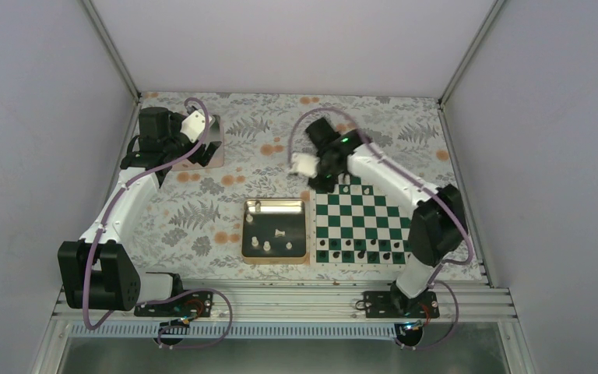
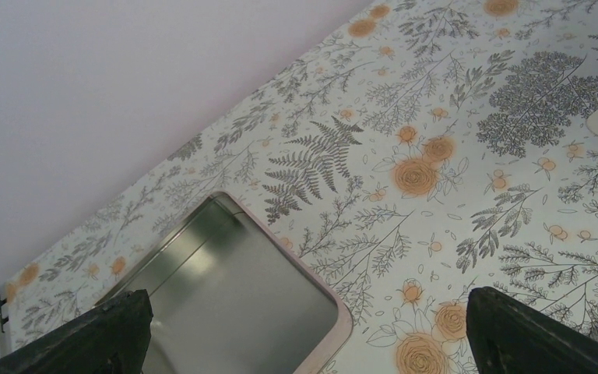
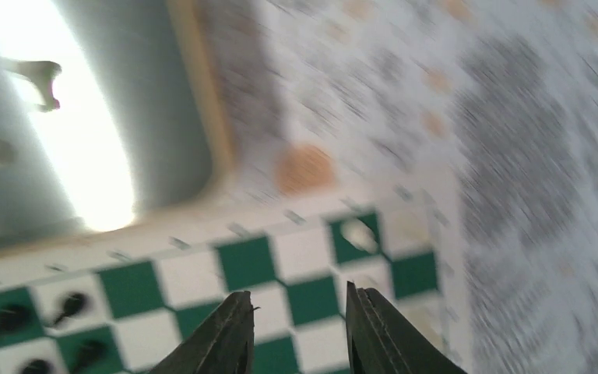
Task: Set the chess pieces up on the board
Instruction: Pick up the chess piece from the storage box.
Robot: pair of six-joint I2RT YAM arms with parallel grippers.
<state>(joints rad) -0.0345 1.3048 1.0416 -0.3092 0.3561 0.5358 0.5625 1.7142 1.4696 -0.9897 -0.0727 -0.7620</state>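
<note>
My right jaws hang over the far left corner of the flat chessboard with dark green and white squares (image 1: 362,222), which lies on the right side of the floral-patterned desk (image 1: 202,218). They stand a little apart with nothing between them, and the board's squares show through the gap between the dark fingers (image 3: 222,339). Just beyond the fingers a tiny white chess piece (image 3: 358,234) sits on a green square close to the board's far edge; my wrist view is too blurred to tell its kind. Tiny black chess pieces (image 1: 348,255) line the board's near rows. Just left of the board, the gold-rimmed square tray with a dark inside (image 1: 288,202) holds several more white pieces (image 1: 267,247). My left jaws are at the far left of the desk, spread wide and empty, above a silver metal tray with a pinkish rim (image 2: 233,304).
</note>
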